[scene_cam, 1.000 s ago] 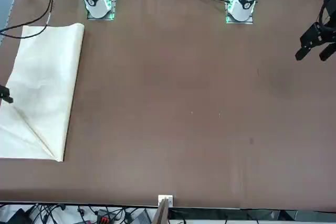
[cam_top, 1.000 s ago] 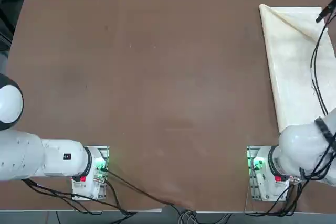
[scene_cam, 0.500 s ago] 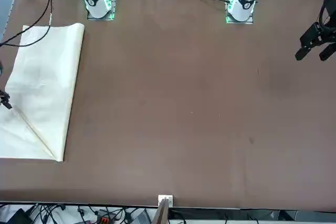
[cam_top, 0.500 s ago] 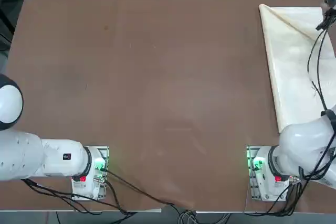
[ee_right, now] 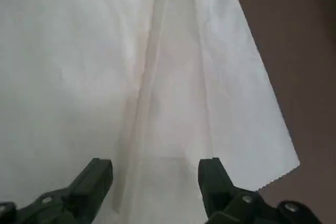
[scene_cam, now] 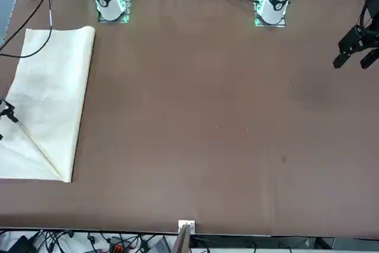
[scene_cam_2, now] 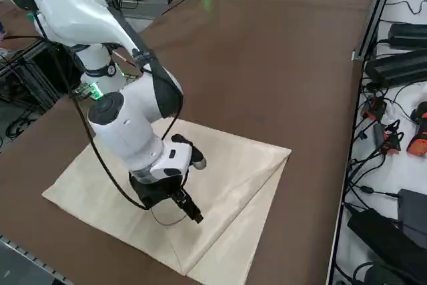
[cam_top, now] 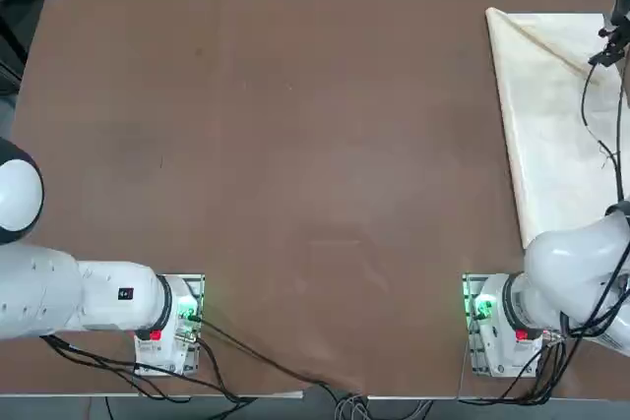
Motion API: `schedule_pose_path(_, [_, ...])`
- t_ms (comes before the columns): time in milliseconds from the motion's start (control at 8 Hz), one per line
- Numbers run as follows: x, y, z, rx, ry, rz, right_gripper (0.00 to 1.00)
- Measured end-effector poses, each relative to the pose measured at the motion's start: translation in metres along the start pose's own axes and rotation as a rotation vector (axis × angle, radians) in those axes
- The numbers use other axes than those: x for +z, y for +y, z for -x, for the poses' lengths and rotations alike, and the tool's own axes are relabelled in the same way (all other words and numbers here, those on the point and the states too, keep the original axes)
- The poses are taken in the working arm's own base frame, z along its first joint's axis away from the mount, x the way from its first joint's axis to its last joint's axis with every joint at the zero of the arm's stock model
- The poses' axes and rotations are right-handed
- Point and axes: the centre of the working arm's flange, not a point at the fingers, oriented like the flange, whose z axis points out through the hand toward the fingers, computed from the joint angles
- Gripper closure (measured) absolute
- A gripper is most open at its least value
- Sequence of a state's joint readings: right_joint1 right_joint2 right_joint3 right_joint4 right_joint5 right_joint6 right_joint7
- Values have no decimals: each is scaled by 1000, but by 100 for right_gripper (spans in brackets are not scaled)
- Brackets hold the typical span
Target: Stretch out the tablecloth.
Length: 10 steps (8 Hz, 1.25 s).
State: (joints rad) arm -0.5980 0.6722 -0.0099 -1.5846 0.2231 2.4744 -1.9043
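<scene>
The tablecloth (cam_top: 556, 125) lies folded on the brown table's right side, cream-white, with a diagonal fold near its far corner. It also shows in the front view (scene_cam: 50, 99) and the right side view (scene_cam_2: 227, 178). My right gripper (scene_cam_2: 191, 211) points down over the cloth close to that fold, near the table's right edge (cam_top: 606, 54) (scene_cam: 7, 114). In the wrist view the gripper (ee_right: 156, 174) is open, its fingers apart on either side of a crease in the tablecloth (ee_right: 105, 51), with nothing between them. Whether the fingertips touch the fabric cannot be told.
The brown tabletop (cam_top: 295, 145) spreads wide to the left of the cloth. Cables, power bricks and tools (scene_cam_2: 393, 118) lie beyond the table's far edge. The right arm's base (cam_top: 497, 327) stands at the near edge, its cable hanging over the cloth.
My right arm has come down lower toward the cloth, its gripper still open over it. The tablecloth has not moved.
</scene>
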Motion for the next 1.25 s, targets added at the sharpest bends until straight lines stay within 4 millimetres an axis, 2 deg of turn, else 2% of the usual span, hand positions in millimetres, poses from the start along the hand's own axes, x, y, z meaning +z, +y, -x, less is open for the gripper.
schedule_pose_path(375, [0, -12, 48, -45, -14, -5, 0])
schedule_pose_path(625, [16, -26, 71, -41, -13, -33, 0])
schedule_pose_path(750, [31, -32, 75, -52, -11, -46, 0])
schedule_pose_path(1000, [55, -37, 67, -93, 0, -49, 0])
schedule_pose_path(1250, [65, -35, 63, -109, 3, -41, 0])
